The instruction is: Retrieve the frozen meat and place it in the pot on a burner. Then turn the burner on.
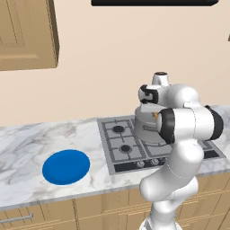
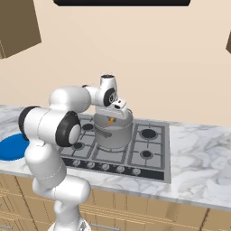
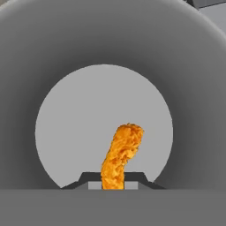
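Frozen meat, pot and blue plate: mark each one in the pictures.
frozen meat (image 3: pixel 120 154): hand view, middle of the orange piece held over the pot.
pot (image 2: pixel 115 134): right base view, front of its grey wall.
blue plate (image 1: pixel 66 166): left base view, centre of the disc on the counter.

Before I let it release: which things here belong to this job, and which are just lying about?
For the job:
- frozen meat, pinched in the shut gripper above the pot
- pot on a burner
- cooktop knobs

Lying about:
- blue plate on the counter
- wall cabinet
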You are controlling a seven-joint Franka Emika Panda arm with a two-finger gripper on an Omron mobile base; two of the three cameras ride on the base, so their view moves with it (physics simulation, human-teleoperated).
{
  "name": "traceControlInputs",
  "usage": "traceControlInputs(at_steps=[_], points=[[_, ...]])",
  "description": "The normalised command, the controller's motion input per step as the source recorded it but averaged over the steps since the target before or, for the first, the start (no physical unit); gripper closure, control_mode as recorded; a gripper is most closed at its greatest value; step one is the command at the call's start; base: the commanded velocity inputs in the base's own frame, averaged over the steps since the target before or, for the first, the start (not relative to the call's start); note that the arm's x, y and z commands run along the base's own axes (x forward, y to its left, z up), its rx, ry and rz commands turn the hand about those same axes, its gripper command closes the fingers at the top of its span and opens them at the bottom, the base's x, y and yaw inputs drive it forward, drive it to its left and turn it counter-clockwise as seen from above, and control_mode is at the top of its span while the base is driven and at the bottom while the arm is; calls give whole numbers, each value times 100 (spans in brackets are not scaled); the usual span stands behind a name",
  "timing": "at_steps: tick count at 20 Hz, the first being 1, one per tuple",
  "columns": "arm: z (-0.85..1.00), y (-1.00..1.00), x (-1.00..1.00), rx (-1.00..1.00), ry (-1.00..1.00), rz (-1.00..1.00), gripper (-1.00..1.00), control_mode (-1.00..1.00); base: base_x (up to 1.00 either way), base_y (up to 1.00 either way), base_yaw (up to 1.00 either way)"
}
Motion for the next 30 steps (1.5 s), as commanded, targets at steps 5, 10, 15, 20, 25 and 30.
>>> traceControlInputs(at_steps=[5, 10, 15, 20, 25, 30], points=[[-13, 0, 3, 0, -5, 0, 100, -100, 0, 0, 0], [-21, 0, 0, 0, -2, 0, 100, -100, 0, 0, 0], [-25, 0, 0, 0, 0, 0, 100, -100, 0, 0, 0], [-7, 0, 0, 0, 0, 0, 100, -100, 0, 0, 0], [0, 0, 0, 0, 0, 0, 100, -100, 0, 0, 0], [-3, 0, 0, 1, 0, 0, 100, -100, 0, 0, 0]])
